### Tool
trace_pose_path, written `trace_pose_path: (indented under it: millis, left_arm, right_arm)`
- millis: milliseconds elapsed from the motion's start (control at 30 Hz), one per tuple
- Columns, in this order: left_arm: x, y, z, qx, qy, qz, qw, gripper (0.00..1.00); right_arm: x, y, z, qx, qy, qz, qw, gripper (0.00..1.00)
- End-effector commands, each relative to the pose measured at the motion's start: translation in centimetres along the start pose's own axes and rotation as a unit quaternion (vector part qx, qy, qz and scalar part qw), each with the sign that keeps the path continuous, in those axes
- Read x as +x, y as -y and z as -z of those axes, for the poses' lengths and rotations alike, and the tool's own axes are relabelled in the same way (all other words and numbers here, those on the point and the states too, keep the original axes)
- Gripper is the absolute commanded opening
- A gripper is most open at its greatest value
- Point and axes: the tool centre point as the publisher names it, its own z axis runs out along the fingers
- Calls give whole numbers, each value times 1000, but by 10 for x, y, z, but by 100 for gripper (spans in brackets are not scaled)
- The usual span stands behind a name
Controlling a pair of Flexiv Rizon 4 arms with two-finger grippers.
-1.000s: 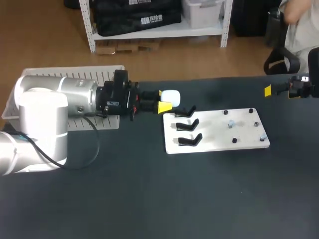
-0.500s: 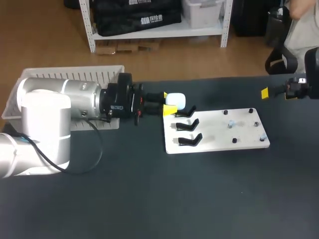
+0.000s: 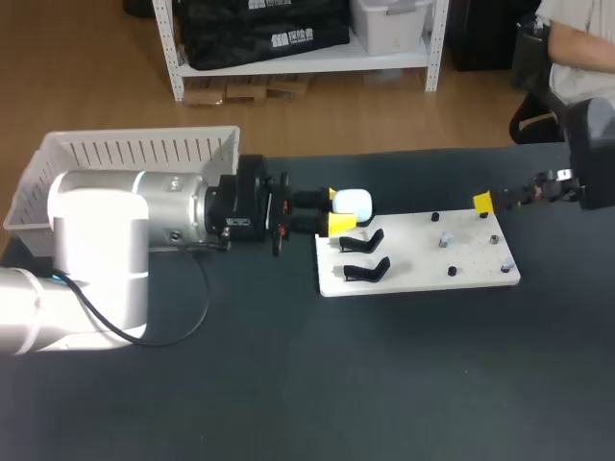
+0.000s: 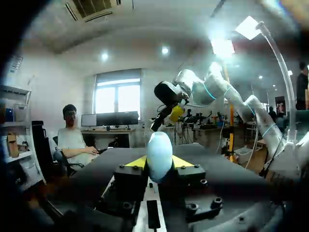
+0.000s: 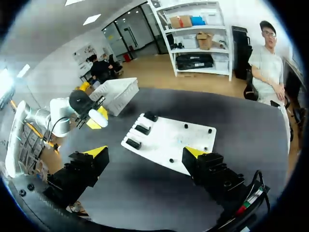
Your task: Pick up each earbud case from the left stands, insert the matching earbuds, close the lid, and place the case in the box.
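Holds a rounded white earbud case in the left gripper, pinched from two sides between the yellow tips and jutting out past them. Shows up from the left wrist as a pale upright oval, seated squarely in the middle of the gap and touching both fingers. Points those fingers across the dark table toward a white board, with the case at the board corner nearest the tips. Keeps the case in the air, clear of the board. Finds black stands just beside and beyond the held case, in a row along that end of the board: two in plain sight from the head view, three from the right wrist. Finds small dark pegs scattered over the board's other end, well ahead of the left fingers. Has a white slatted basket behind the left gripper, beside its arm, at the table's edge. Carries nothing in the right gripper, near the peg end of the board and well apart from the case: fingers spread wide, with only board and table in the gap between them from the right wrist.
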Motion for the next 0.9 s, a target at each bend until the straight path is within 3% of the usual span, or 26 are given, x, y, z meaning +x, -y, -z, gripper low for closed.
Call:
trace_pose_path:
  millis: [33, 233, 900]
  left_arm:
    - [5, -6, -10, 14, 7, -2, 1000, 0]
    - [7, -5, -18, 25, 12, -5, 1000, 0]
    - [17, -1, -22, 18, 4, 3, 1000, 0]
  right_arm:
    - [0, -20, -15, -1, -18, 11, 1000, 100]
    - [1, -43, -28, -5, -44, 24, 999, 100]
    - [1, -65, -71, 11, -97, 28, 995, 100]
